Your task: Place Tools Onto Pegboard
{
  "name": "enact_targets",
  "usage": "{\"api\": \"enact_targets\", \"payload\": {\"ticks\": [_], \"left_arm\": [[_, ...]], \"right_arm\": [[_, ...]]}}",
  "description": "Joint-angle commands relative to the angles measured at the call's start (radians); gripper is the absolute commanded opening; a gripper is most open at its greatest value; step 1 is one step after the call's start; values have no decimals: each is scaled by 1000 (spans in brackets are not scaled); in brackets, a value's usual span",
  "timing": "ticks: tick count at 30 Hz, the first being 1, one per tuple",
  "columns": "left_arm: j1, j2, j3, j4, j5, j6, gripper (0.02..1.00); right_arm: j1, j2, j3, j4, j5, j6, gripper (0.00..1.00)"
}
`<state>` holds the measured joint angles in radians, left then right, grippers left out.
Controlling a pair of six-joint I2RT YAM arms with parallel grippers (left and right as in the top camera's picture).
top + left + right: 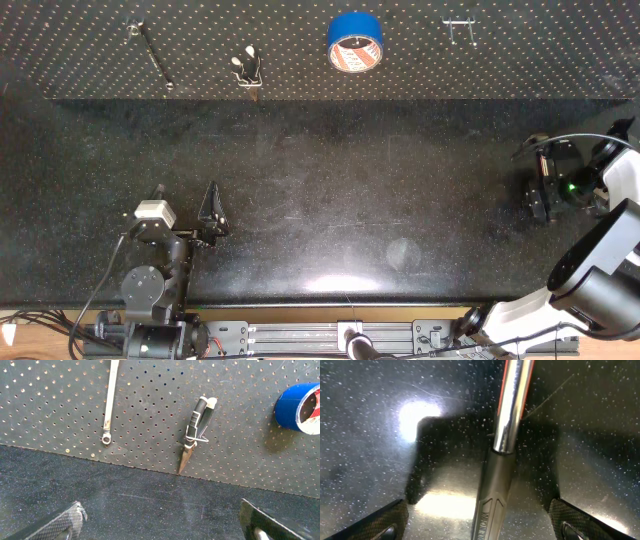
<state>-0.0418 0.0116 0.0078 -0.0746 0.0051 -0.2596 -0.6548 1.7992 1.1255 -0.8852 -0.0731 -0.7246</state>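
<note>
**Three things hung, one tool between my right jaws**

From above, the black perforated pegboard [300,30] runs along the far edge of the black speckled desk [350,180]. On it hang a long silver wrench [152,55] towards the far-left corner and a pair of black-and-white-handled pliers [247,72] beside it. A blue roll of tape [354,43] hangs near the middle, and a two-pronged metal hook [460,30] sits farther right. My left jaws are left of the desk's middle, about halfway back, spread apart with nothing in them. My right jaws are at the desk's right edge, about halfway back, pointed down at the surface.

Through my left wrist camera, the wrench [109,400] hangs slightly slanted with its ring end down. The pliers [196,430] hang nose down on a wire hook, the tip reaching the pegboard's lower edge. The tape [299,402] hangs farther along. My two left fingers [62,522] stand wide apart over bare desk, well apart from the pegboard.

Through my right wrist camera, a tool with a bright chrome shaft and a grey moulded handle [495,490] lies on the desk [370,420] between my right fingers [380,520]. The right jaws are wide open, one finger on either side of the handle, and neither touches it. I cannot tell what kind of tool it is.
</note>
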Motion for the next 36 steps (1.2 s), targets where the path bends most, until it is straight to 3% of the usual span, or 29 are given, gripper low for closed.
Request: {"api": "enact_targets", "payload": {"ticks": [1, 3, 4, 5, 6, 9, 10, 16, 17, 20, 21, 22, 24, 29, 32, 36], "left_arm": [[2, -8, -2, -5, 7, 5, 993], [2, -8, -2, -5, 7, 5, 993], [2, -8, -2, -5, 7, 5, 993], [2, -8, -2, -5, 7, 5, 993], [2, -8, -2, -5, 7, 5, 996], [2, -8, -2, -5, 7, 5, 993], [2, -8, -2, -5, 7, 5, 993], [2, -8, -2, -5, 7, 5, 993], [2, -8, -2, -5, 7, 5, 993], [2, -8, -2, -5, 7, 5, 993], [2, -8, -2, -5, 7, 5, 993], [2, -8, -2, -5, 7, 5, 993], [2, -8, -2, -5, 7, 5, 993], [2, -8, -2, -5, 7, 5, 993], [2, -8, -2, -5, 7, 5, 993], [2, -8, -2, -5, 7, 5, 993]], "right_arm": [[-3, 60, 11, -6, -10, -9, 932], [-3, 61, 11, -6, -10, 3, 925], [-3, 61, 11, -8, -10, 18, 741], [-3, 61, 11, -11, -8, 25, 257], [-3, 61, 11, -10, 9, 44, 198], [-3, 61, 11, -10, 13, 77, 191], [-3, 61, 11, -10, 13, 77, 77], [-2, 55, 8, -18, 1, 83, 73], [0, 32, 2, -13, -42, 90, 73], [29, -231, -102, 128, -280, 156, 75], [55, -383, -175, 220, -349, 210, 77], [82, -504, -236, 299, -368, 319, 75], [173, -776, -355, 369, -371, 558, 75], [437, -1146, -515, 549, -370, 642, 75], [519, -1039, -533, 735, -369, 664, 75], [526, -813, -533, 1010, -369, 770, 73]]}}
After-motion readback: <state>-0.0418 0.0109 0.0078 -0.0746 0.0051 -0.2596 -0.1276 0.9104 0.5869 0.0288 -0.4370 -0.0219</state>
